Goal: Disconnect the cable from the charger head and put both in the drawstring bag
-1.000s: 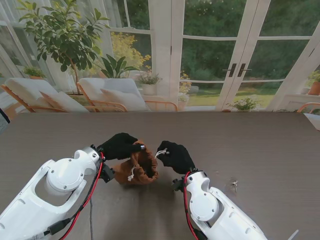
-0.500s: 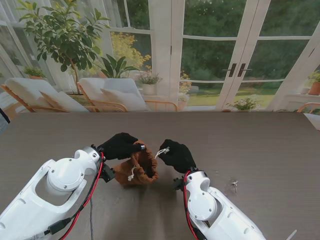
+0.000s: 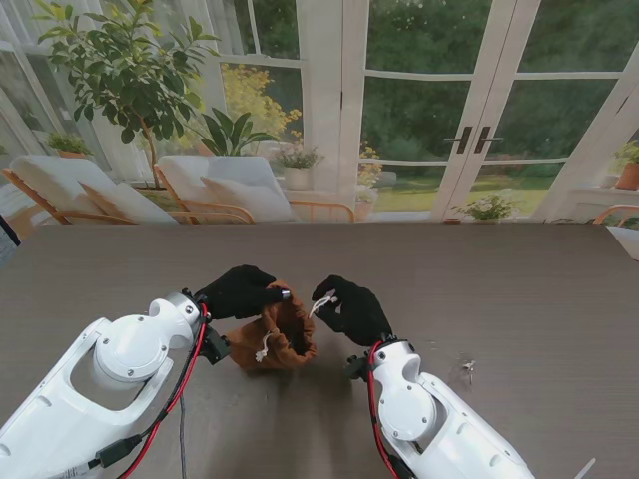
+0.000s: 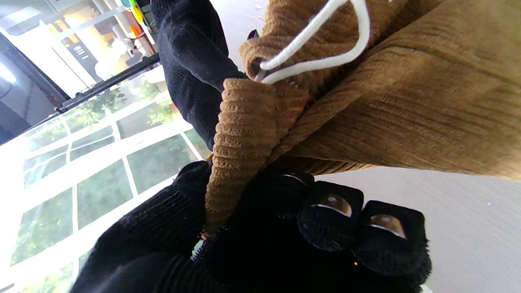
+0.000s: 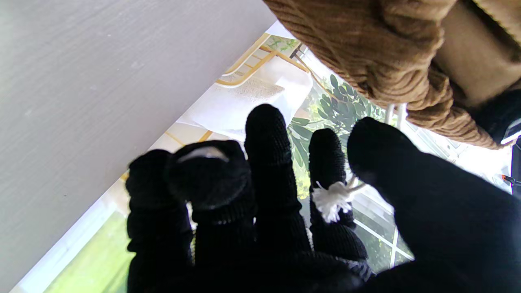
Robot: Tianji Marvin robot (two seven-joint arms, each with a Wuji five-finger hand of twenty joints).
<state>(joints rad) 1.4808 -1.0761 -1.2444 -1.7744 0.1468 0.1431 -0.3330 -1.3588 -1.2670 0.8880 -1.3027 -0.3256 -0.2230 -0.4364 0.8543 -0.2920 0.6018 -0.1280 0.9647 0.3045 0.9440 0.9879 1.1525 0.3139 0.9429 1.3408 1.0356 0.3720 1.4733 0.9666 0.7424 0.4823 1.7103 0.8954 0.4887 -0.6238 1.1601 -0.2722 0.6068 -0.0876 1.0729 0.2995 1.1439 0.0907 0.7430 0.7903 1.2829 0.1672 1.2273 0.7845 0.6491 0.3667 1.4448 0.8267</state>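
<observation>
**Both hands on the drawstring bag**

The brown drawstring bag (image 3: 278, 331) sits at centre frame on the table (image 3: 519, 299). The left hand (image 3: 240, 290) pinches its rim. The right hand (image 3: 349, 309) grips the white cord (image 3: 321, 304). Charger and cable are not visible.

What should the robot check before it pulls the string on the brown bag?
1. Left hand grips the bag rim: ok, corduroy is pinched between its fingers.
2. Right hand has the string: ok, the frayed end sits between its fingers.
3. Bag mouth shut: not ok, it gapes in the stand view.
4. Charger and cable inside: cannot tell, neither shows.
5. Second string free: ok, it hangs loose on the bag's front.
</observation>
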